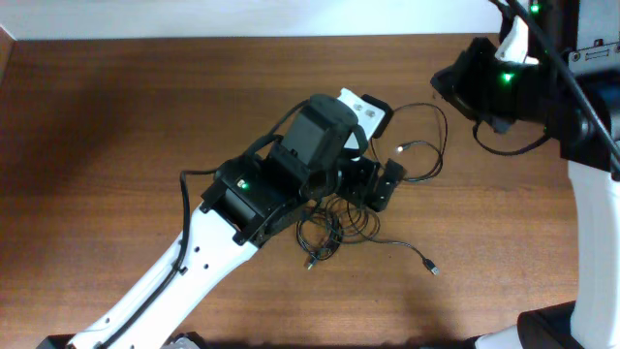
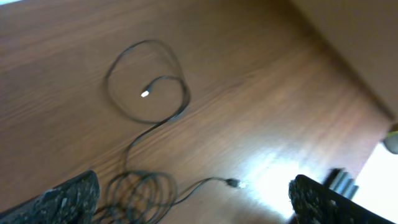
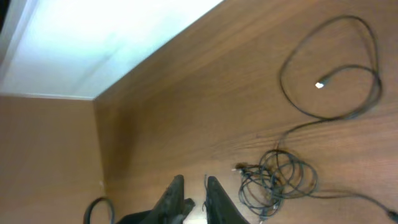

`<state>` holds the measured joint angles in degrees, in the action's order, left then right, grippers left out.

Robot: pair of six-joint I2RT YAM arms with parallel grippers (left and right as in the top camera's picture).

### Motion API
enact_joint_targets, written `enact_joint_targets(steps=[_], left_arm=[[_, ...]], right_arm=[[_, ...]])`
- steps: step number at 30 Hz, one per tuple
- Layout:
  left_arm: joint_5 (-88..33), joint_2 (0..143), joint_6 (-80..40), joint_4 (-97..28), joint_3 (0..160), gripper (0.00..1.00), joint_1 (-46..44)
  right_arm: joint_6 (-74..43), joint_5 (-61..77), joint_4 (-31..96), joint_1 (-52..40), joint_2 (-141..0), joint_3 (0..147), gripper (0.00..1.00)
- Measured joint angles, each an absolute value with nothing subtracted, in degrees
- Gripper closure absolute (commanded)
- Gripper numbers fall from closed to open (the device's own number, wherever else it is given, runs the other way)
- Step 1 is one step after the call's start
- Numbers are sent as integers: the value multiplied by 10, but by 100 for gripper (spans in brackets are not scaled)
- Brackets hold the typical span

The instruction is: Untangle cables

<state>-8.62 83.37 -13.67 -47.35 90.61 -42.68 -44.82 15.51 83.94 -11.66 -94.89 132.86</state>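
The cables lie on the wooden table as a tangled coil (image 1: 329, 228) (image 2: 140, 196) (image 3: 277, 180). A loose loop (image 1: 426, 145) (image 2: 146, 81) (image 3: 329, 68) with a small plug (image 2: 144, 94) runs out of the coil. A single strand ends in a plug (image 1: 431, 267) (image 2: 233, 183). My left gripper (image 1: 376, 194) (image 2: 196, 205) hovers over the coil's edge, open wide, with the coil and the strand's plug lying well below its fingers (image 2: 68, 199) and untouched. My right gripper (image 1: 444, 92) (image 3: 198, 183) is at the back right, apart from the coil. Its jaws are parted by a narrow gap, and I see nothing held.
The left arm (image 1: 194, 262) crosses the table from the front left. The right arm's thick black cable (image 1: 513, 145) hangs at the back right. A pale wall (image 1: 291, 15) borders the table's back edge (image 3: 155, 53).
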Motion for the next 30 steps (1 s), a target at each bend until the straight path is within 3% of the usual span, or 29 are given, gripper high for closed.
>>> enact_joint_targets(steps=[3,4,10,13,15,21,23,26,28,30], left_arm=[[-56,834,-132,-507,906,1,-426],[-37,834,-130,-524,906,1,-426],[26,834,-154,-551,906,1,-403],[34,834,-165,-569,906,1,-397],[35,834,-167,-582,906,1,-397],[35,834,-169,-606,906,1,-397],[35,834,-170,-606,906,1,-397],[35,834,-170,-607,906,1,-397],[35,834,-169,-606,906,1,-397],[35,834,-170,-607,906,1,-397]], right_arm=[[-428,102,882,-84,-952,1329,20],[-414,76,912,-72,-958,1329,15],[-354,25,958,-68,-1038,1229,12],[-345,68,925,-69,-1094,1164,14],[-332,97,880,-78,-1119,1139,23],[-324,91,790,-133,-1203,1129,25],[-322,66,788,-133,-1223,1122,37],[-328,63,739,-135,-1228,1056,44],[-330,62,682,-141,-1232,999,61],[-331,62,629,-147,-1233,960,67]])
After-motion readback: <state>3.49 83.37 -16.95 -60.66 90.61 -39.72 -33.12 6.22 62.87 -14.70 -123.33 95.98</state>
